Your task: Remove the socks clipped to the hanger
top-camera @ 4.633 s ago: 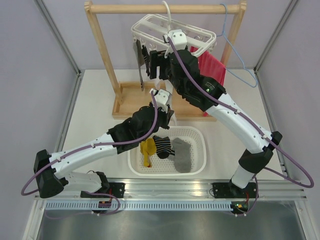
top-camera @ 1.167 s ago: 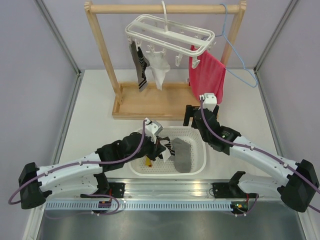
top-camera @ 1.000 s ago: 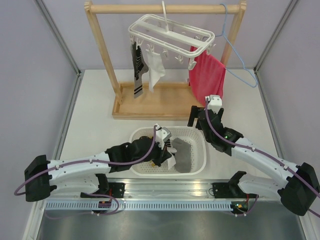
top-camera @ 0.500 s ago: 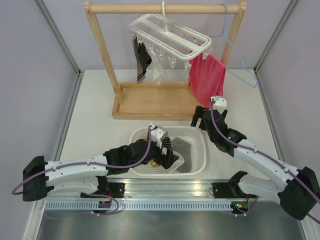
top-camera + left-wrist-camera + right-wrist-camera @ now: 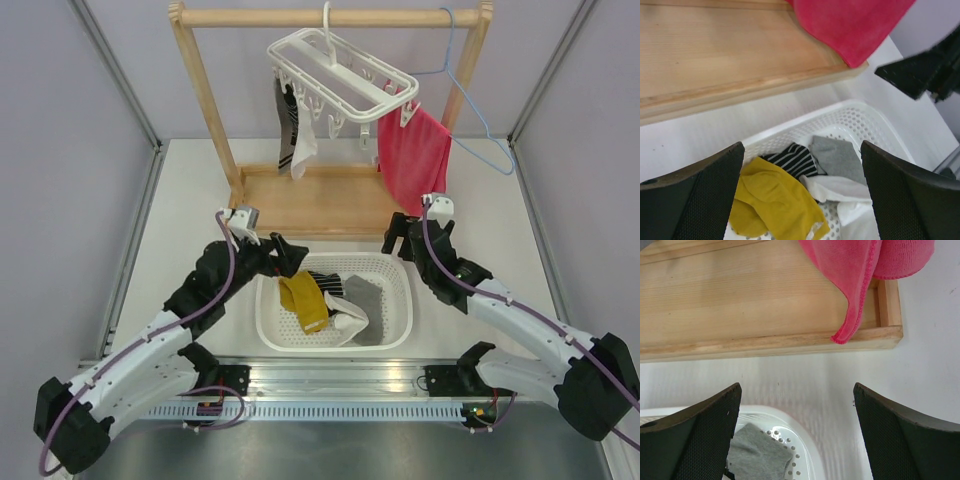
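On the far rail (image 5: 250, 17), three socks (image 5: 286, 125) hang from the hanger (image 5: 340, 70). Your left gripper (image 5: 287, 255) and right gripper (image 5: 397, 233) are apart, empty; reach up slowly.

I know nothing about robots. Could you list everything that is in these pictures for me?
wooden rack: one, light wood, far side of the table, tray base
hanger: one, white, hooked on the rack's rail, tilted
clipped socks: three, grey sock, black-and-white striped sock and white sock, under the hanger's left end
towel: one, red, at the hanger's right end
wire hanger: one, blue, right end of the rail
basket: one, white, between the arms
loose socks: four, yellow, striped, grey, white, in the basket
table: one, white
left gripper, right gripper: black, open, empty
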You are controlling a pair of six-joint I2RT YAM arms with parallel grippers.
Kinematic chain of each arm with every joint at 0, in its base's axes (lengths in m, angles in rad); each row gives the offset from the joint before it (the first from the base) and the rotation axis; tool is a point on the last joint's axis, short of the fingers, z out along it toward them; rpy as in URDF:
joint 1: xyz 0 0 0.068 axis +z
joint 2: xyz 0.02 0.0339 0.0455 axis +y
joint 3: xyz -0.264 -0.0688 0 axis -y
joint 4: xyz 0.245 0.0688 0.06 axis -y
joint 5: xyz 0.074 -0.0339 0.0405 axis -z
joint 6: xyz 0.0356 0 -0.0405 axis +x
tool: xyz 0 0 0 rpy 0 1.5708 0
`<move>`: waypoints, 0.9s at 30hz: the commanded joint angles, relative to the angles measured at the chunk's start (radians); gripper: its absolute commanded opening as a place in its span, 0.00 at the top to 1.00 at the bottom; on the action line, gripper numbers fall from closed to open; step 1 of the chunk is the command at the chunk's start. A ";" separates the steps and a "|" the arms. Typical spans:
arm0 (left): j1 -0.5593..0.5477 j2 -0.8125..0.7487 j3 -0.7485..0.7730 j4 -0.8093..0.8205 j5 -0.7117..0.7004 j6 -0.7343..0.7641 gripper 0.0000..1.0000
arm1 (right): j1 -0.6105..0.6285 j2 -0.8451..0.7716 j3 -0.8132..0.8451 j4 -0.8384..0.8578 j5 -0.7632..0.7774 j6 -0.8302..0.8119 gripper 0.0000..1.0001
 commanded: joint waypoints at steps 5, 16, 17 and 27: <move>0.307 0.177 0.056 0.305 0.417 -0.198 0.00 | -0.031 -0.065 -0.028 0.037 -0.019 -0.007 0.04; 0.301 0.553 0.482 0.330 0.263 -0.043 0.00 | -0.072 -0.071 -0.044 0.090 -0.085 -0.017 0.04; 0.297 0.588 0.501 0.348 0.241 -0.032 0.00 | -0.074 -0.068 -0.045 0.097 -0.093 -0.018 0.04; 0.165 0.783 0.692 0.351 -0.092 0.202 0.00 | -0.083 -0.015 -0.033 0.176 -0.174 -0.021 0.04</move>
